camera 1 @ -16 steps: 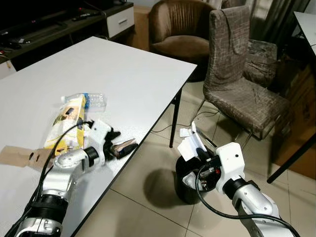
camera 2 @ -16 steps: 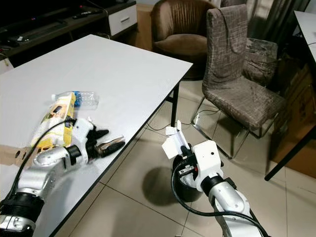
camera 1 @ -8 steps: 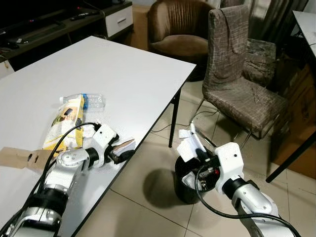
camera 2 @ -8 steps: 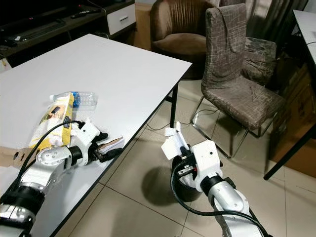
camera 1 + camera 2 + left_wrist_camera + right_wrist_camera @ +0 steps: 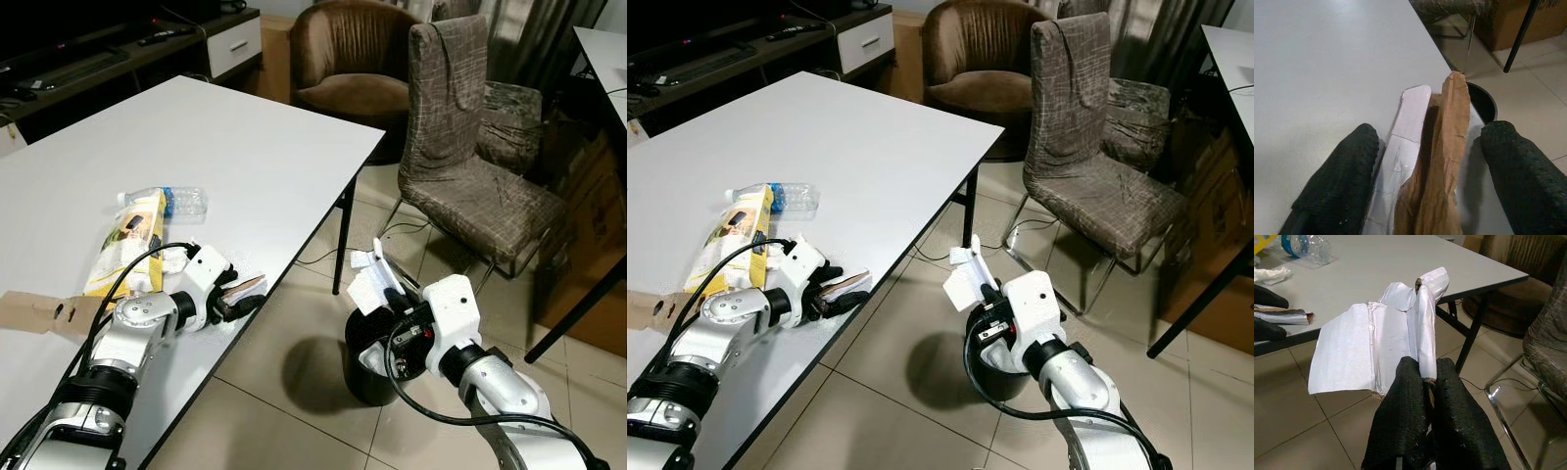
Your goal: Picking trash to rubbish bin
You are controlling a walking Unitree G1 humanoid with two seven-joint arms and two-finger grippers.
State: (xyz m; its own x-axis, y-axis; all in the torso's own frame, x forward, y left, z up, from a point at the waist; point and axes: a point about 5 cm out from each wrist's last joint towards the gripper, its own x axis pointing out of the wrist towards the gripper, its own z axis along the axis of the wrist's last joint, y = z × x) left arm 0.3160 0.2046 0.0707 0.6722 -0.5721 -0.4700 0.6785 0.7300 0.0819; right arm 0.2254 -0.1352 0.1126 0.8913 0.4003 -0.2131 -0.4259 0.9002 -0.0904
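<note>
A crumpled brown and white paper scrap (image 5: 1425, 161) lies on the white table (image 5: 245, 147) near its front edge. My left gripper (image 5: 238, 296) is open, one finger on each side of the scrap (image 5: 243, 290), the fingers (image 5: 1337, 186) resting low on the tabletop. Beyond the table edge my right gripper (image 5: 400, 305) is shut on a folded white paper (image 5: 367, 289), holding it high above the black rubbish bin (image 5: 367, 377) on the floor. In the right wrist view the white paper (image 5: 1376, 347) sticks up from the shut fingers (image 5: 1400, 431).
On the table lie a yellow packet (image 5: 132, 240), a clear plastic bottle (image 5: 181, 201), a white tissue (image 5: 171, 259) and a brown cardboard piece (image 5: 39, 311). A table leg (image 5: 345, 240) stands near the bin. A grey chair (image 5: 470, 166) and a brown armchair (image 5: 353, 59) stand behind.
My left gripper has rolled and settled lower around the paper scrap at the table edge. The right gripper with the white paper has stayed over the bin.
</note>
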